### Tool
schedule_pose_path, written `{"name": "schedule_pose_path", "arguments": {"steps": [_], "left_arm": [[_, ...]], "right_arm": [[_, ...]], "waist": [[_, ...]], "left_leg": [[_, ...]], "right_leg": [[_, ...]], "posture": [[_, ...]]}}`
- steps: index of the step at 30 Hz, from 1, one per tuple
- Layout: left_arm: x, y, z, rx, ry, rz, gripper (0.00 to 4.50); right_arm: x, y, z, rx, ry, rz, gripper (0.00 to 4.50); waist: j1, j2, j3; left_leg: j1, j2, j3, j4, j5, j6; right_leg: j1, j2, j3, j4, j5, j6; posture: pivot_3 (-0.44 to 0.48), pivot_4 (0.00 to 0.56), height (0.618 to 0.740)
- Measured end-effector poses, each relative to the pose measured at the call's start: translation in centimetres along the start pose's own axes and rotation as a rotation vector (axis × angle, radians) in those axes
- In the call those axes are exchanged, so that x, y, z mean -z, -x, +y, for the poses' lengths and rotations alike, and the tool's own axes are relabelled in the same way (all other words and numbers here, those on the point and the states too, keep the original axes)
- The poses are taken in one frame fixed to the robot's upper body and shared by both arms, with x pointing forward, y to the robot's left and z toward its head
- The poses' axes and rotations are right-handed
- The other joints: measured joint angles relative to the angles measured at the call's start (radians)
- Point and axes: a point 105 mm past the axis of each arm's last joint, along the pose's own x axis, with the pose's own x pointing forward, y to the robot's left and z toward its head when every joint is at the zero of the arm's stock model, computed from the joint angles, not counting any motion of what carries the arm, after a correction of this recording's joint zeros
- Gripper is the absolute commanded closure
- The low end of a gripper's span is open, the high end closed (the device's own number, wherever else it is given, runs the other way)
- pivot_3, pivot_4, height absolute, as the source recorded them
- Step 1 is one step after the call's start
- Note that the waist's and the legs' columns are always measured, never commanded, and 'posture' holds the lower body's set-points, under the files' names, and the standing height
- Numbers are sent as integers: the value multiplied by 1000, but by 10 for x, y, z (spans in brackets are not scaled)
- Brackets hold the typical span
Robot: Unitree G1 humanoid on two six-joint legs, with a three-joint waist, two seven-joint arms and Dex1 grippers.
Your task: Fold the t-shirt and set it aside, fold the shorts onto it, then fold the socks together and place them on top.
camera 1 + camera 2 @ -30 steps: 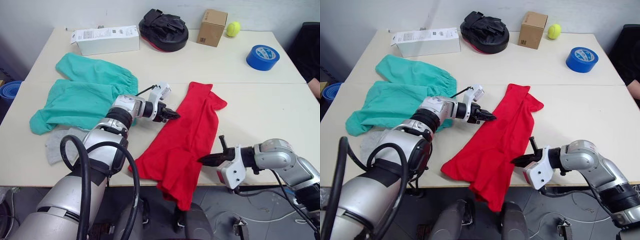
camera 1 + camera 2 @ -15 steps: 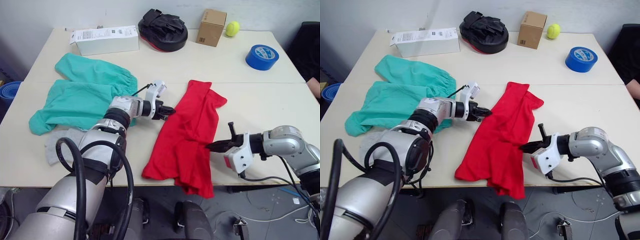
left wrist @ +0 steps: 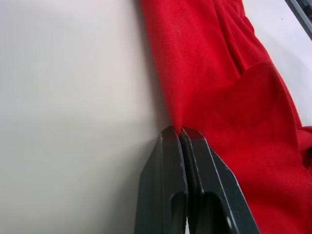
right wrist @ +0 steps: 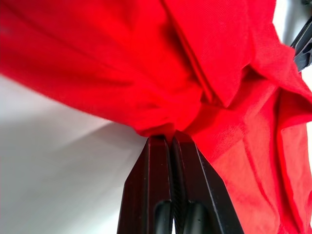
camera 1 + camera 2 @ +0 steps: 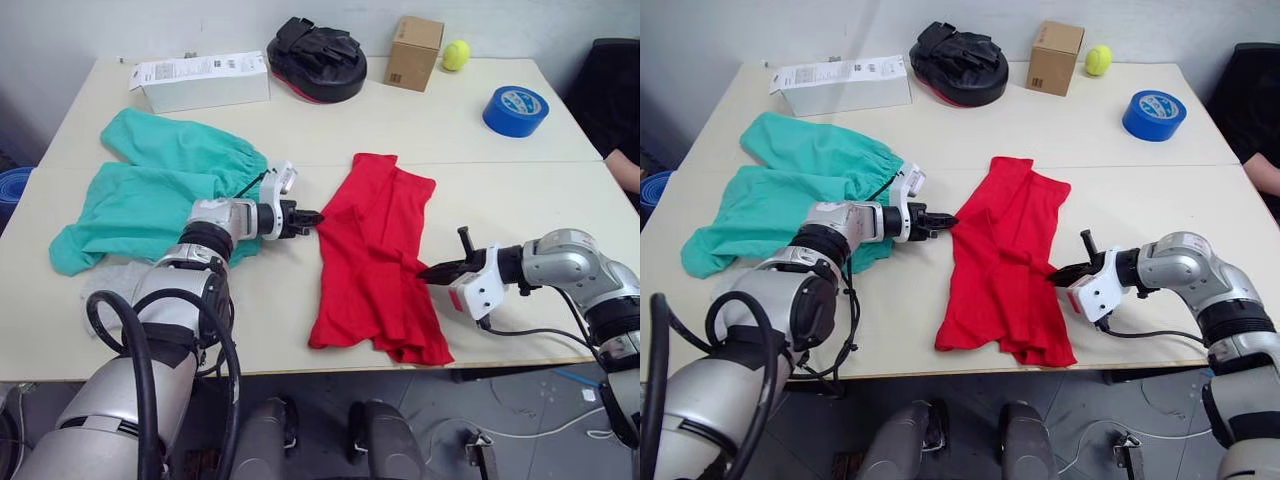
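Mid-table, the t-shirt (image 5: 375,255) lies crumpled lengthwise; left gripper (image 5: 312,217), arm stretched low across the table (image 5: 520,215), pinches its left edge, fingers pressed together; right gripper (image 5: 427,272), forearm level, pinches the right edge; the shorts (image 5: 160,185) lie beside the left arm.

Plain red t-shirt (image 5: 375,255), teal shorts (image 5: 150,195), grey socks (image 5: 115,280)

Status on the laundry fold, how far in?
Early. Nothing finished. In hand: t-shirt lies half-folded on the table, left gripper and right gripper pinching opposite edges, jaws shut. Left: set it aside, then the shorts unfolded, and the socks beside them.
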Motion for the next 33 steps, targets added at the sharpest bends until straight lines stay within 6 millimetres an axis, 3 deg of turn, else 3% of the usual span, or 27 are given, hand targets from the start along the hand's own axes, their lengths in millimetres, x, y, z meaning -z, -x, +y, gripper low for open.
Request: {"name": "schedule_pose_path", "arguments": {"steps": [5, 18, 23, 30, 33], "left_arm": [[1, 2, -2, 21, 23, -3, 4471], [3, 23, 0, 40, 25, -1, 4471], [20, 34, -8, 55, 34, 15, 4471], [16, 34, -11, 3, 12, 15, 4471], [16, 33, -11, -3, -12, 17, 3888]], "right_arm": [[-9, -14, -5, 2, 37, -61, 4500], [-2, -12, -10, -11, 91, -46, 4500], [-2, -12, -13, 7, 107, -47, 4500], [-5, -16, -13, 20, 116, -65, 4500], [-2, -15, -12, 20, 96, -56, 3562]], "waist": [[-1, 0, 0], [-4, 0, 0], [-3, 0, 0], [0, 0, 0], [0, 0, 0]], "left_leg": [[0, 0, 0, 0, 0, 0], [0, 0, 0, -1, 0, 0], [1, 1, 0, -1, 0, -1], [1, 1, 0, 0, 0, -1], [1, 1, 0, 0, 0, -1]], "right_leg": [[0, 0, 0, 1, 0, 0], [0, 0, 3, 1, 0, 0], [0, 1, 11, 1, 0, 0], [0, 0, 11, 0, 0, 0], [0, 0, 12, 0, 0, 0]], "posture": [[0, 150, 740], [0, 150, 740], [0, 150, 740], [0, 150, 740], [0, 150, 740]]}}
